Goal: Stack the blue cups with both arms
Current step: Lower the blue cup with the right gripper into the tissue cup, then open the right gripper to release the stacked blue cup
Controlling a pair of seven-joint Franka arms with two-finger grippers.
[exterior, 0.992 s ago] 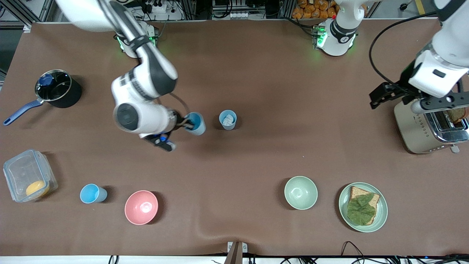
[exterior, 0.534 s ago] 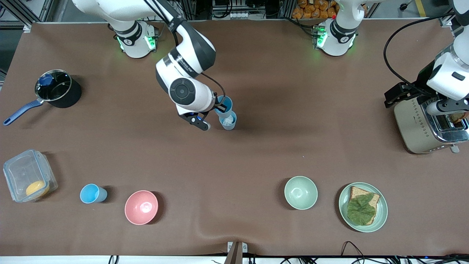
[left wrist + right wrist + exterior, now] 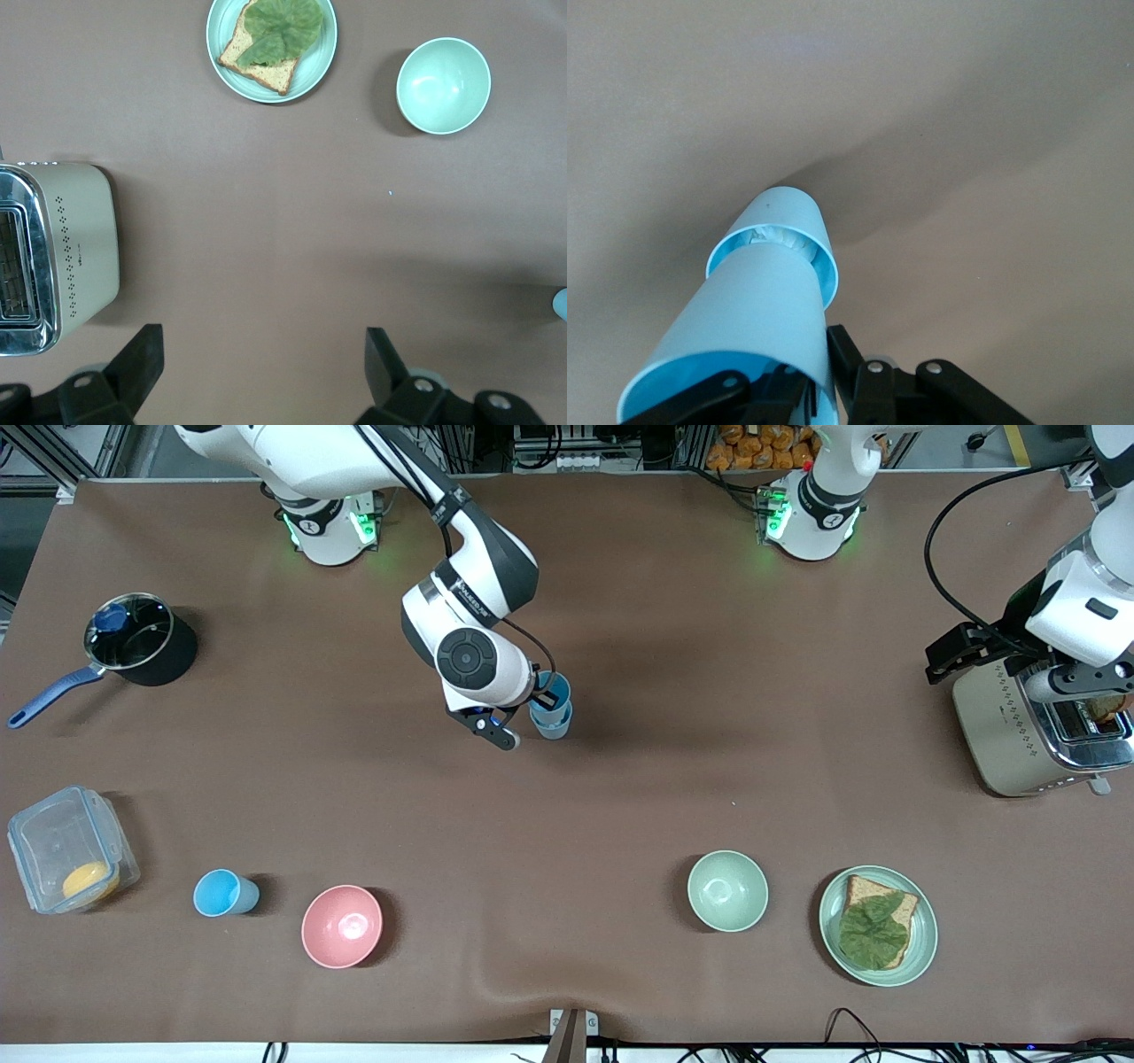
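Note:
My right gripper (image 3: 540, 693) is shut on the rim of a bright blue cup (image 3: 553, 692), one finger inside and one outside. The cup's base sits tilted in the mouth of a duller grey-blue cup (image 3: 553, 726) that stands mid-table. In the right wrist view the held cup (image 3: 749, 323) enters the standing cup (image 3: 799, 217), which has white crumpled stuff (image 3: 772, 236) inside; the right gripper (image 3: 819, 372) pinches the wall. Another sky-blue cup (image 3: 225, 893) stands beside the pink bowl (image 3: 342, 926). My left gripper (image 3: 1072, 680) waits open and empty over the toaster (image 3: 1032, 731); it also shows in the left wrist view (image 3: 261, 372).
A black pot (image 3: 133, 642) and a clear plastic box (image 3: 71, 850) sit at the right arm's end. A pale green bowl (image 3: 727, 890) and a plate of bread with lettuce (image 3: 877, 926) lie near the front camera. The left wrist view shows the toaster (image 3: 62, 248), plate (image 3: 271, 44) and bowl (image 3: 443, 84).
My right gripper carried the bright blue cup across to the standing grey-blue cup and lowered its base into it. The left arm shifted only slightly over the toaster.

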